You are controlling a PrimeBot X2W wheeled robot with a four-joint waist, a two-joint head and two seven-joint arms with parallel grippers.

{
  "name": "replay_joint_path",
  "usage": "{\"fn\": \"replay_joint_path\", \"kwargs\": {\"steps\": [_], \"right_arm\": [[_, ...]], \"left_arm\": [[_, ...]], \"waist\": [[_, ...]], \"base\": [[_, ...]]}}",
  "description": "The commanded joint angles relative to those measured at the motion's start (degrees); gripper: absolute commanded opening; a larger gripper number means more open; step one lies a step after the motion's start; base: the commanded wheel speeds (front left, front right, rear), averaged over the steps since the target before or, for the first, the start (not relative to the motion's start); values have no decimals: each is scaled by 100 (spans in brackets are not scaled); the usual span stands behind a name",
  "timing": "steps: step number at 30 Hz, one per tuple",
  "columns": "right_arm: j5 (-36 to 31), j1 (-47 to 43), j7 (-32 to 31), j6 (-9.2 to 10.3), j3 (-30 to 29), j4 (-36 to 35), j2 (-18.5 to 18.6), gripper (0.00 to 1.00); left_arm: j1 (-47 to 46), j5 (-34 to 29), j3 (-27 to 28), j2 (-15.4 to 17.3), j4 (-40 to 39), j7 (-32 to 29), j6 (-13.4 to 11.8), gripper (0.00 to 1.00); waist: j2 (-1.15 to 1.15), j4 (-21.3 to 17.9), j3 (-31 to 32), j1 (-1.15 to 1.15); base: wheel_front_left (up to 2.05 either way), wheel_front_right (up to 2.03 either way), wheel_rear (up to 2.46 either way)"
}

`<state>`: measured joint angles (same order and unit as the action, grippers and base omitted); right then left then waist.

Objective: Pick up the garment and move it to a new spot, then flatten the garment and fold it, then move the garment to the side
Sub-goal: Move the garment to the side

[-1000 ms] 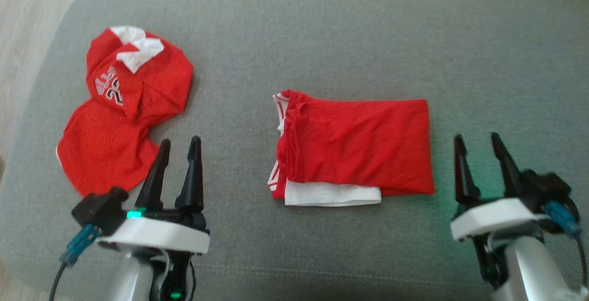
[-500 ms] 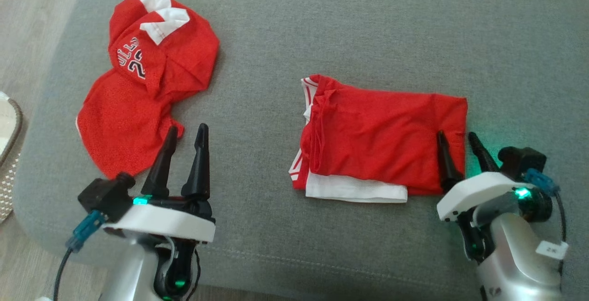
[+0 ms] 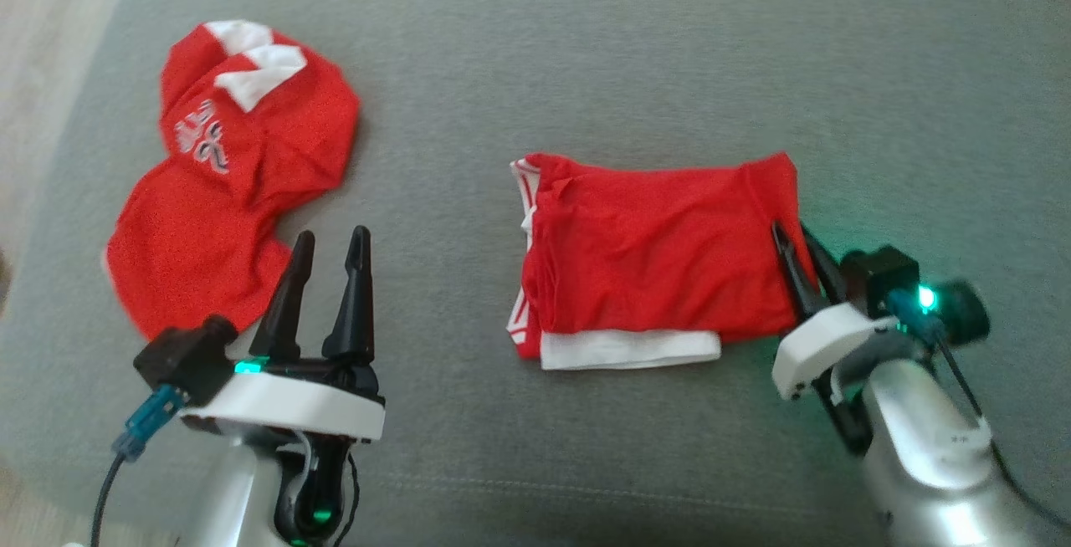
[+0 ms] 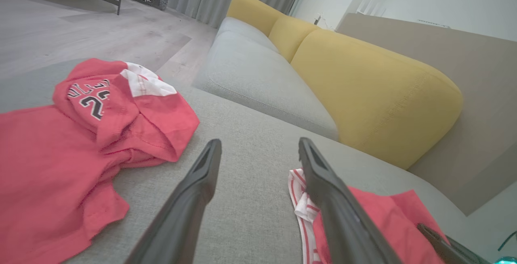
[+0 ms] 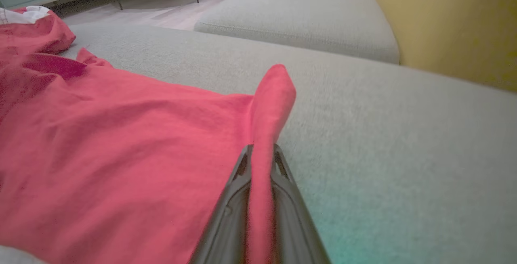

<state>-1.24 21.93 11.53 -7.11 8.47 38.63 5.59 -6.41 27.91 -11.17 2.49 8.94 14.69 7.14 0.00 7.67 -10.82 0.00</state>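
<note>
Folded garment (image 3: 661, 254) lies centrally on the grey cushion (image 3: 586, 53). Right gripper (image 3: 791, 231) fingers pinch its right edge, fabric bunched between them, evidently for dragging it aside. Left gripper (image 3: 332, 234) idle, fingers spread and empty.

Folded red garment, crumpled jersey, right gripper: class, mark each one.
Folded red garment (image 3: 653, 263), head view, middle of top layer.
Crumpled jersey (image 3: 197, 267), head view, red lower part.
Right gripper (image 3: 792, 233), head view, between its fingertips.

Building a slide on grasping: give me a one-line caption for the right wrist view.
Right gripper shut on the raised edge of the red garment lying on a grey sofa cushion.
</note>
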Motion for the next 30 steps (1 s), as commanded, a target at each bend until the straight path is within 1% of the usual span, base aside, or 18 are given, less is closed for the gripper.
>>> {"fn": "replay_joint_path", "kwargs": {"steps": [1, 3, 7, 11, 13, 17, 20, 25, 30], "right_arm": [[-88, 237, 88, -37, 166, -226, 99, 0], [-285, 371, 92, -37, 392, -340, 290, 0], [-339, 800, -134, -37, 800, -522, 756, 0], [-15, 1366, -444, -37, 1008, -599, 1286, 0], [231, 1667, -606, -37, 972, -591, 1497, 0], [609, 2245, -909, -37, 739, -561, 1794, 0], [802, 2568, -1118, -37, 382, -443, 1893, 0], [815, 2893, -1407, -37, -351, -145, 1850, 0], [422, 3059, -1541, -37, -1098, 51, 1731, 0]], "left_arm": [[-120, -1, 174, 39, -224, 30, 35, 100], [-150, 21, 166, 39, -273, 30, 35, 100], [-324, -56, 91, 39, -373, 30, 35, 100], [-605, -165, -18, 39, -465, 30, 35, 100], [-770, -210, -67, 39, -500, 30, 35, 100], [-1055, -264, -77, 39, -561, 30, 35, 100], [-1217, -285, -81, 40, -601, 30, 35, 100], [-1316, -261, -117, 102, -596, 30, 35, 100], [-1360, -230, -84, 185, -592, 30, 35, 100]], "waist": [[0, -149, 28, 0], [0, -315, -6, 0], [0, -670, -184, 0], [0, -985, -468, 0], [0, -1108, -626, 0], [0, -1310, -963, 0], [0, -1386, -1197, 0], [0, -1425, -1448, 0], [0, -1385, -1620, 0]], "base": [[0, 0, 0], [0, 0, 0], [0, 0, 0], [0, 0, 0], [0, 0, 0], [0, 0, 0], [0, 0, 0], [0, 0, 0], [0, 0, 0]]}}
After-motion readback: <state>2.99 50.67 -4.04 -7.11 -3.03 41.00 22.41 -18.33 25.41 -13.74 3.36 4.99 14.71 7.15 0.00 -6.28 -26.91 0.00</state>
